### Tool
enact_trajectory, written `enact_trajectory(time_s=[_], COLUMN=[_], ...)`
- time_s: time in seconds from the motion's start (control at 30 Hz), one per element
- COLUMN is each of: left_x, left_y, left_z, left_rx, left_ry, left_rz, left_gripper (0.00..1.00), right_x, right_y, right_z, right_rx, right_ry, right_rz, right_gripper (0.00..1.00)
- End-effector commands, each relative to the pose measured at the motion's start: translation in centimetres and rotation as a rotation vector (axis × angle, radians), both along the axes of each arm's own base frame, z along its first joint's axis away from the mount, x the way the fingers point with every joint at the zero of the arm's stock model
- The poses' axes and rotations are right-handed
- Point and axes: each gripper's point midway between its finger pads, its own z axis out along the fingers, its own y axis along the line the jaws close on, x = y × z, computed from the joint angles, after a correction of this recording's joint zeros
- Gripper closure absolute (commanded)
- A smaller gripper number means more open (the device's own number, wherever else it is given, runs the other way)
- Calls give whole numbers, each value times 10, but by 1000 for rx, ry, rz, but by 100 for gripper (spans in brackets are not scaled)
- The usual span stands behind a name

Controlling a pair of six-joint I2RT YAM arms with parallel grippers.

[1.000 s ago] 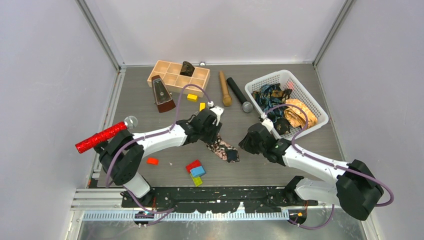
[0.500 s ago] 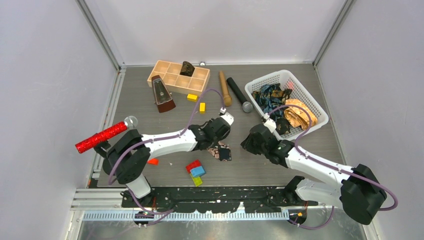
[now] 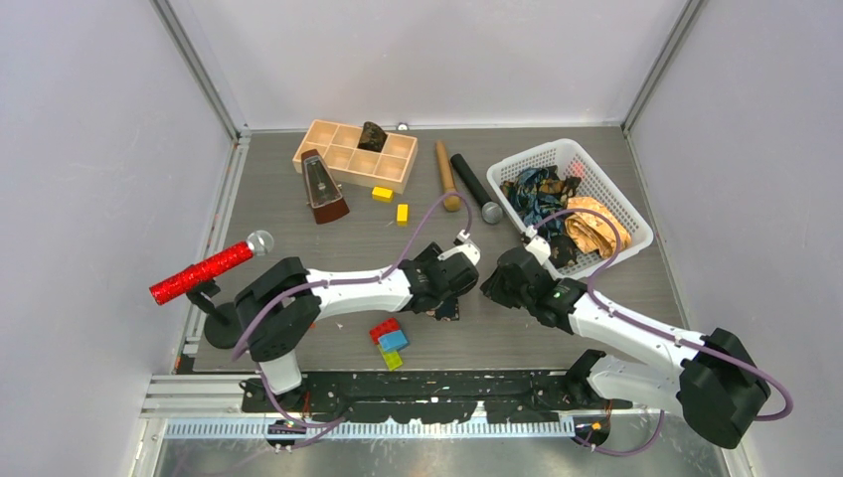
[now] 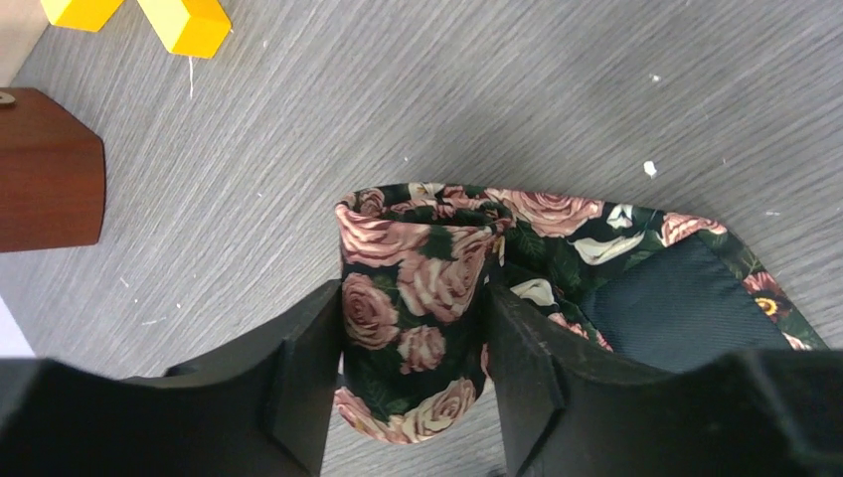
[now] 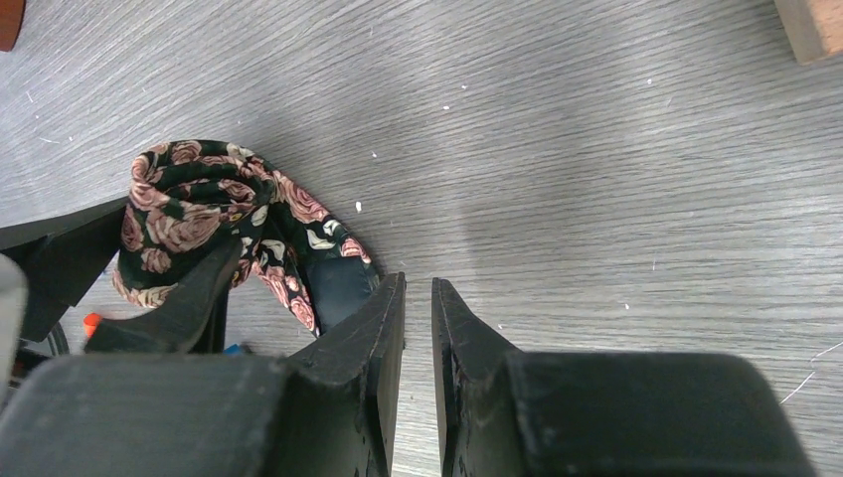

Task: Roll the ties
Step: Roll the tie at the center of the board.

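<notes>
Centrally, rose-print tie (image 4: 427,298) part-rolled on grey wood-grain desk (image 3: 298,214), left gripper (image 4: 413,373) jaws straddling the roll, right gripper (image 5: 418,328) jaws nearly together, empty, beside it, white basket (image 3: 636,214) beyond.

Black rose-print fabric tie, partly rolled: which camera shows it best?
Left wrist: the black rose-print fabric tie is large and close, its roll between the left gripper fingers. Right wrist shows it off-side; top external shows only a scrap.
</notes>
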Motion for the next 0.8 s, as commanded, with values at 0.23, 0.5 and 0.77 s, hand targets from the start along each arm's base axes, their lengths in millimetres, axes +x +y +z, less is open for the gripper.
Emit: enact_trajectory(time_s=[0.23, 0.5, 0.77], left_x=[-13, -20, -27], left_y=[-9, -19, -23], left_z=[4, 9, 14], left_rx=[63, 56, 63], left_ry=[-21, -14, -13], left_rz=[-20, -45, -61], left_gripper=[37, 35, 34], right_x=[4, 3, 2], right_y=[-4, -5, -9], right_z=[9, 8, 8], right_rx=[-6, -8, -10], right_ry=[-36, -36, -38], right_rz=[-19, -22, -32], right_gripper=[77, 77, 77])
